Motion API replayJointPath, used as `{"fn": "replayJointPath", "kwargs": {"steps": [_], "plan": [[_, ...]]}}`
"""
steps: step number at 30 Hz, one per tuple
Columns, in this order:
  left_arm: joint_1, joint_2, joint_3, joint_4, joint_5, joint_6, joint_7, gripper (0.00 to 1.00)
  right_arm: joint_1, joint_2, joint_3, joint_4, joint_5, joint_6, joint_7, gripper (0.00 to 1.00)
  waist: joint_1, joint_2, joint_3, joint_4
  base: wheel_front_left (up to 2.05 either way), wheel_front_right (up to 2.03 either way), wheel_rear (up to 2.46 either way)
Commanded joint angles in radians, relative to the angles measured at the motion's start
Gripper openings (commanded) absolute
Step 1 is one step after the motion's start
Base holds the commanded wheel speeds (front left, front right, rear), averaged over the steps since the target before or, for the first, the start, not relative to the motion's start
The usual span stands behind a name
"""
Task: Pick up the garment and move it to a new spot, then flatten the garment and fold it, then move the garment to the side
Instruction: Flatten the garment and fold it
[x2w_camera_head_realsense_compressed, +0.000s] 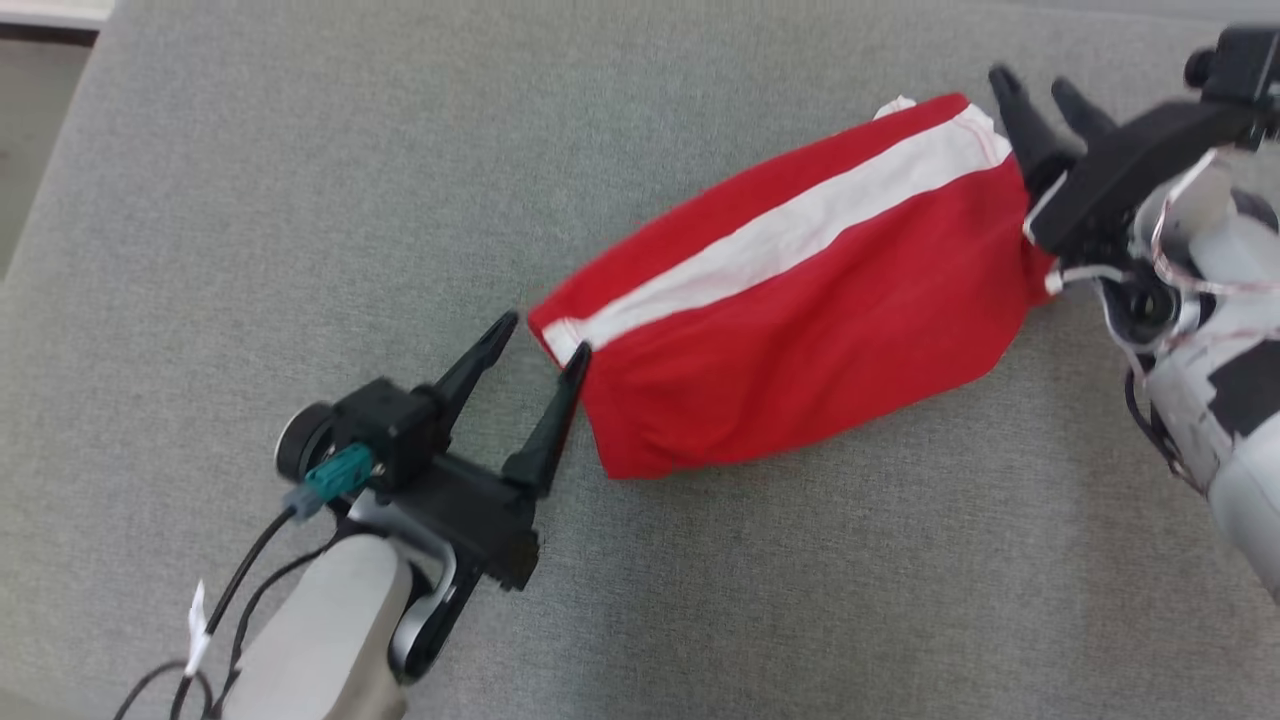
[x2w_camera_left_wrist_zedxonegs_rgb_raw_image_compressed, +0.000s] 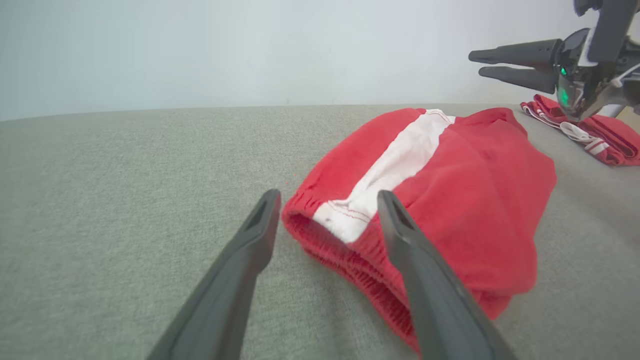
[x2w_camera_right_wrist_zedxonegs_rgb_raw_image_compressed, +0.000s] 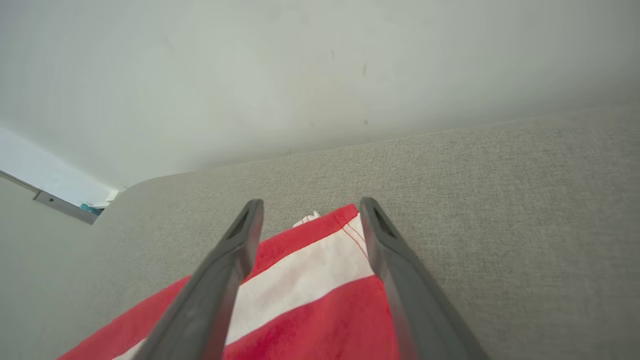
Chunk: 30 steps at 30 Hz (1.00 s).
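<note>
Head view: the red garment (x2w_camera_head_realsense_compressed: 800, 300) lay folded on the grey surface (x2w_camera_head_realsense_compressed: 300, 200).
The left gripper (x2w_camera_head_realsense_compressed: 546, 334) stood open at its waistband end and the right gripper (x2w_camera_head_realsense_compressed: 1032, 82) open at the other end.

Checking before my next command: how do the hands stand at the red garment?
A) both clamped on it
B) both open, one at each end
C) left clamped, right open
B: left hand and right hand both show spread fingers at opposite ends of the red garment.
</note>
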Motion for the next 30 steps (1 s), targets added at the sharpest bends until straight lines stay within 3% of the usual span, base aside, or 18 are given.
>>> {"fn": "replayJointPath", "kwargs": {"steps": [1,7,11,14,20,28,29,30], "plan": [[0.037,0.009,0.020,-0.014,0.021,0.002,0.000,1.00,0.036,-0.017,0.024,-0.014,-0.015,-0.002,-0.012,1.00,0.0000,-0.0002,-0.027,-0.004,0.00,0.00,0.00],[0.135,0.021,0.118,-0.096,0.059,0.024,0.000,1.00,0.119,-0.061,0.066,-0.029,-0.007,-0.002,-0.029,1.00,0.0000,-0.0002,-0.054,-0.009,0.00,0.00,0.00],[0.195,0.001,0.230,-0.197,0.109,0.067,0.000,1.00,0.154,-0.075,0.079,-0.015,-0.001,-0.002,-0.039,1.00,0.0000,-0.0002,-0.053,-0.005,0.00,0.00,0.00],[0.250,-0.044,0.323,-0.270,0.139,0.085,0.000,1.00,0.168,-0.069,0.084,0.001,0.008,-0.002,-0.052,1.00,0.0000,-0.0002,-0.047,-0.004,0.00,0.00,0.00],[0.330,-0.112,0.448,-0.355,0.216,0.079,0.000,1.00,0.174,-0.044,0.091,0.050,0.018,-0.002,-0.063,1.00,0.0000,-0.0002,-0.034,0.008,0.00,0.00,0.00],[0.378,-0.142,0.521,-0.359,0.272,0.055,0.000,1.00,0.168,-0.023,0.131,0.091,0.005,-0.002,-0.028,1.00,0.0000,-0.0002,-0.035,0.021,0.00,0.00,0.00],[0.382,-0.143,0.527,-0.358,0.274,0.052,0.000,1.00,0.168,-0.021,0.136,0.099,0.005,-0.002,-0.019,0.29,0.0000,-0.0002,-0.036,0.023,0.00,0.00,0.00],[0.385,-0.145,0.531,-0.355,0.277,0.053,0.000,1.00,0.168,-0.019,0.139,0.104,0.005,-0.002,-0.014,0.00,0.0000,-0.0002,-0.038,0.023,0.00,0.00,0.00]]}}
